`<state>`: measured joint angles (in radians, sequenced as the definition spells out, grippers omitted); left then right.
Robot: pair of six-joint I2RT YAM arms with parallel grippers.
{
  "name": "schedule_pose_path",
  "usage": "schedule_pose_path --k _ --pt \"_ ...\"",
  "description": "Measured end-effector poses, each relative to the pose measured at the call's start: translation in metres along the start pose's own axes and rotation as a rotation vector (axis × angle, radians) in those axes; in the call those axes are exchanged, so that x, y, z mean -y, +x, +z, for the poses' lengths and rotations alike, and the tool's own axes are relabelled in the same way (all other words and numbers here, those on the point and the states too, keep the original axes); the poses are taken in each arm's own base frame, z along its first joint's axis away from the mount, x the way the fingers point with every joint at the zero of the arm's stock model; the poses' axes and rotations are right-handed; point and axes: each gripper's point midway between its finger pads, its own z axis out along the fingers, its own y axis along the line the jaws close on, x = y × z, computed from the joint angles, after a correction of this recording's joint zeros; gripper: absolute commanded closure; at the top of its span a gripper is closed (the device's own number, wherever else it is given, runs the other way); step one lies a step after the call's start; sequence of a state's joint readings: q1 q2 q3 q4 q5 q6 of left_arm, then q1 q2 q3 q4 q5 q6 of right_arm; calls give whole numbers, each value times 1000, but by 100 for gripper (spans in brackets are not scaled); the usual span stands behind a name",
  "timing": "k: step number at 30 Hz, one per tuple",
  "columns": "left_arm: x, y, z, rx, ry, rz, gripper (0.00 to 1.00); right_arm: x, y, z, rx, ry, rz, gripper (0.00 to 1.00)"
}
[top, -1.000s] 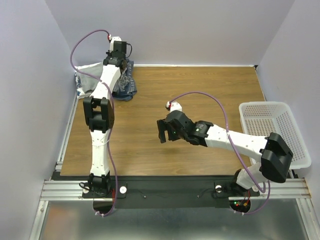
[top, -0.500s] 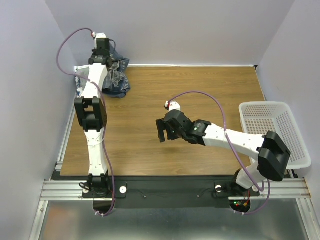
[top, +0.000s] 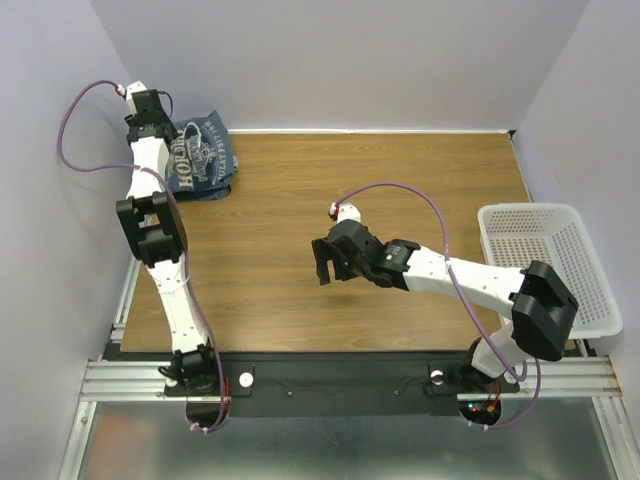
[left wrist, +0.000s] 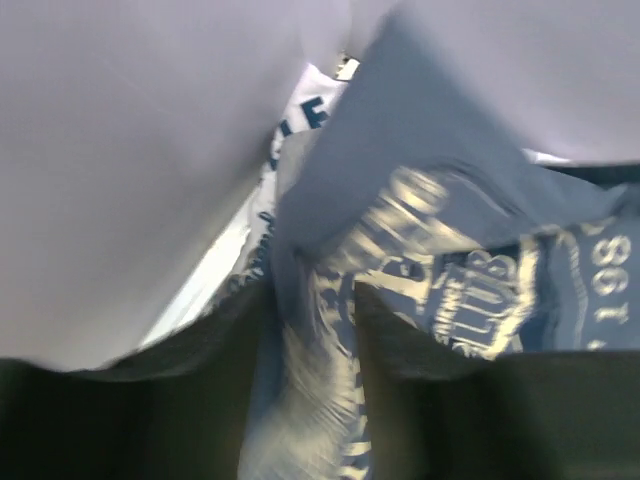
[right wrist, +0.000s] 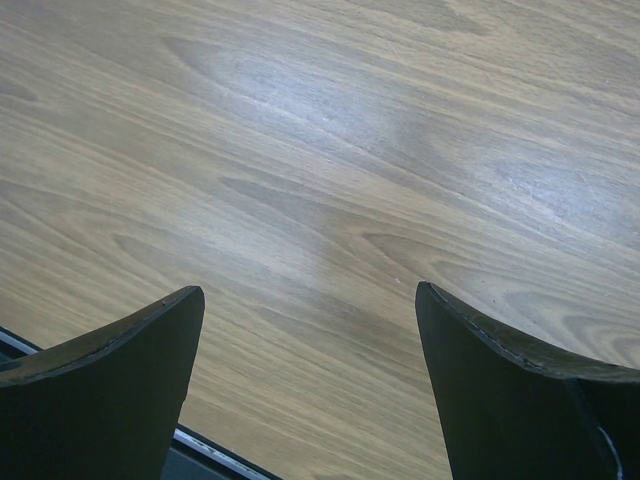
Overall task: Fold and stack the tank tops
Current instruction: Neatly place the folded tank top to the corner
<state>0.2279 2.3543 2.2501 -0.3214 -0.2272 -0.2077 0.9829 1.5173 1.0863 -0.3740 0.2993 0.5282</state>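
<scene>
The large slate-blue tank top with white lettering (top: 205, 158) lies in a compact bundle at the far left corner of the wooden bench (top: 400, 180), close against the wall. The left arm reaches over it. In the left wrist view a fold of this top passes between the 2 dark left fingers (left wrist: 180, 400), but the view is blurred and I cannot tell if they pinch it or only stand around it. A piece of black-and-white patterned cloth (left wrist: 300, 112) shows just beside the blue one.

The right fingers (right wrist: 100, 390) are spread wide, hold nothing, and hang over bare wood near the middle of the bench. The white plastic mesh basket (top: 545, 260) sits at the right edge.

The step seems to be laying the folded top on the stack. Next, the left fingers should free the cloth and rise straight up, so the fold is not dragged open.
</scene>
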Motion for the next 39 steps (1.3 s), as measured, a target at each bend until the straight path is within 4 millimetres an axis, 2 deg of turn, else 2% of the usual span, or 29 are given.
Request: schedule_pose_path --k 2,3,9,12,16,20,22,23,25,26,29,32,35,39 --pt "8 4 1 1 19 -8 36 0 1 1 -3 2 -1 8" --pt "11 5 3 5 26 -12 27 0 1 2 -5 3 -1 8" --pt "28 28 5 -29 63 -5 27 0 2 2 -7 4 0 8" --pt "32 25 2 -22 77 -5 27 0 2 2 -7 4 1 7" --pt "37 17 -13 -6 87 -4 27 1 2 2 -6 6 3 7" --pt "48 1 -48 33 105 -6 27 1 1 3 -3 11 5 6" --pt "61 -4 -76 48 128 -4 27 3 1 3 -2 14 8 5" --pt "74 -7 -96 66 156 -11 27 3 0 3 0 15 11 4" --pt "92 -3 -129 71 202 -19 27 5 -2 2 4 17 19 3" --pt "109 4 -157 84 253 -27 27 8 -5 1 11 19 26 1" --pt "146 39 -230 69 382 -15 27 13 -18 -7 43 16 56 0" --pt "180 91 -309 35 555 24 27 16 -36 -26 106 -4 91 0" --pt "178 142 -359 -14 650 67 27 24 -47 -51 179 -18 130 0" --pt "160 203 -418 -74 768 119 27 42 -42 -74 242 -8 178 0"
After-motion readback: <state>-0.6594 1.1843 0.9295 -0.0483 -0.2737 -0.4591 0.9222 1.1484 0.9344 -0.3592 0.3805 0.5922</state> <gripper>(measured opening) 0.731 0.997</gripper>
